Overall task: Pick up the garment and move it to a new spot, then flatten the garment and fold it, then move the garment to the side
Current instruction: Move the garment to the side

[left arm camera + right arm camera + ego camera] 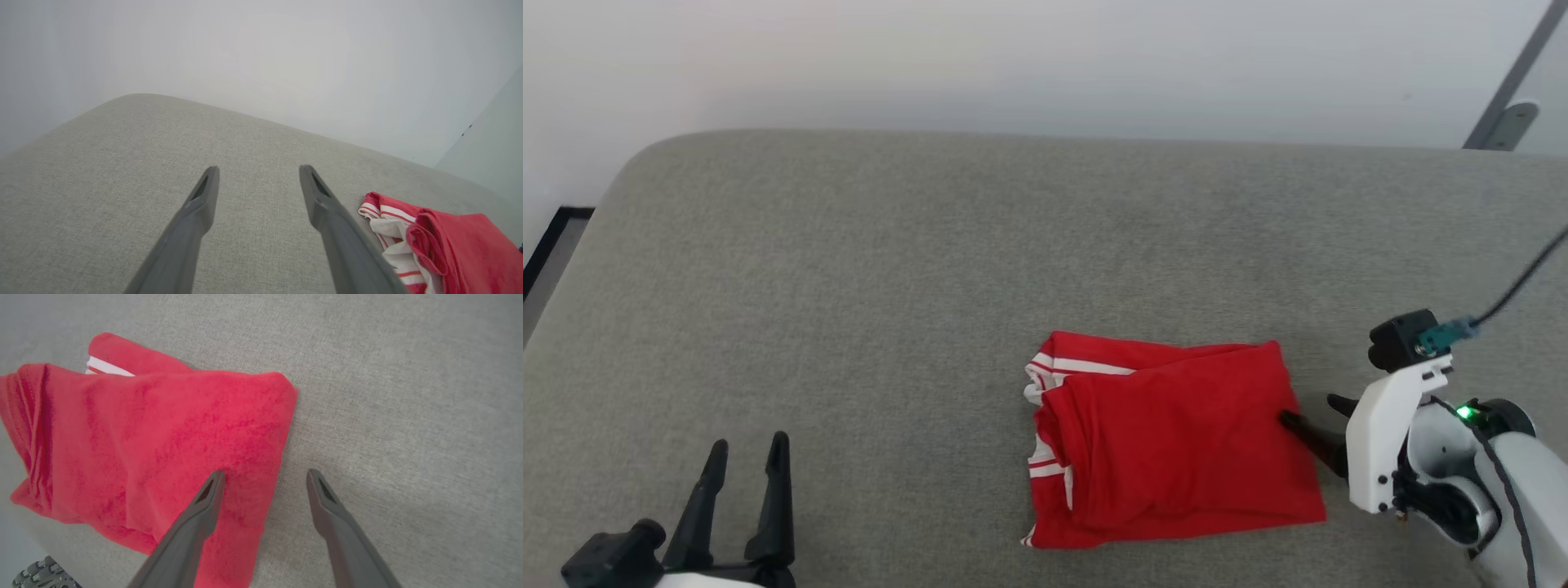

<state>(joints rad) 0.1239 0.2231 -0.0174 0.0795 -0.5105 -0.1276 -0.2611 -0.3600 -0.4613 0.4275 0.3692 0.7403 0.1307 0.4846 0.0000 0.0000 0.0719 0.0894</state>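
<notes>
Red jersey [1176, 449] lies folded on the grey cushion [849, 286], right of centre, likely ready for the shift aside. Your right gripper [1308, 409] straddles its right edge, jaws wide, one finger over cloth, holding nothing. Your left gripper [750, 441] sits well apart, also wide. You can read no print or label.

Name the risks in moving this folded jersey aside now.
1. The open right gripper straddles the garment's right edge; closing there may catch only top layers and undo the fold.
2. The striped trim at its left edge sits loose and could spill out.
</notes>
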